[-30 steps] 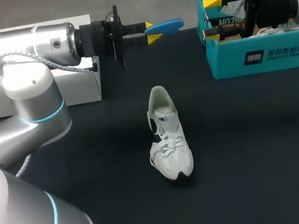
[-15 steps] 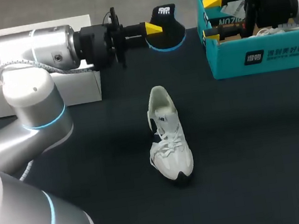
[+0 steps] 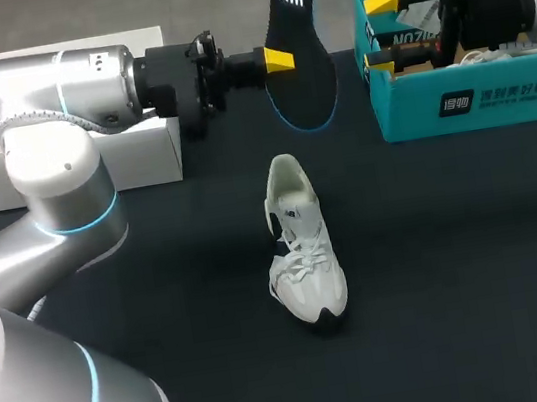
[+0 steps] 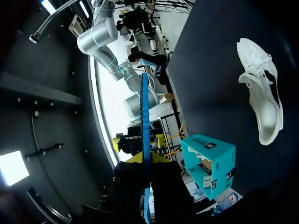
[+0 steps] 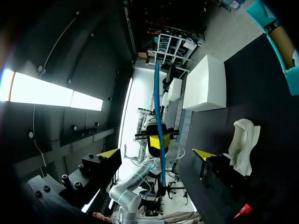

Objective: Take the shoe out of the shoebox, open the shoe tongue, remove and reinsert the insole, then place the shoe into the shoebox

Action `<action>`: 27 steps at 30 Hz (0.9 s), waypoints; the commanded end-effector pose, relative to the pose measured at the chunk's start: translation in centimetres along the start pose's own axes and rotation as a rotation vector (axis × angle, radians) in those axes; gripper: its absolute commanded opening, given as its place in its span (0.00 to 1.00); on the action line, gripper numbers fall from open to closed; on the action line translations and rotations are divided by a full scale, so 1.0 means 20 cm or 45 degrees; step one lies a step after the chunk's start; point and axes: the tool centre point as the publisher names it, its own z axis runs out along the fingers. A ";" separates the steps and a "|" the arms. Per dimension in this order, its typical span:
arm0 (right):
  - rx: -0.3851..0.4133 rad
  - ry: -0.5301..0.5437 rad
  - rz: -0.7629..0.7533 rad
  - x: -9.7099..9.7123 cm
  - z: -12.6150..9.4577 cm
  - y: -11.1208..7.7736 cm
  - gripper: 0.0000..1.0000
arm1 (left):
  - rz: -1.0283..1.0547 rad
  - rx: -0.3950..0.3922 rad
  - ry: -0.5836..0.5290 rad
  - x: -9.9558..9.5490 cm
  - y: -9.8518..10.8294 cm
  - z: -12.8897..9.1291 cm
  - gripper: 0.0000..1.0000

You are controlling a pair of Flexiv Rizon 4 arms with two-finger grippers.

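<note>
Note that the left claw, clamped on the insole, has rolled over the last second. The insole now shows its black face instead of its blue edge, above the table beyond the shoe. Removal looks complete; expect reinsertion next. The right claw stands apart over the shoebox.

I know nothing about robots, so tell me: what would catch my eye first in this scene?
First, the black insole with its blue edge, held flat in the air by the left gripper above the far middle of the dark table. Nearer than it, a white shoe sits in the table's middle. At the far right, the right gripper hangs open over a teal shoebox.
</note>
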 end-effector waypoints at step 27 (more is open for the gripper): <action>0.061 -0.065 -0.020 0.00 0.17 0.05 1.00 | -0.103 -0.071 -0.050 0.01 0.09 0.08 0.00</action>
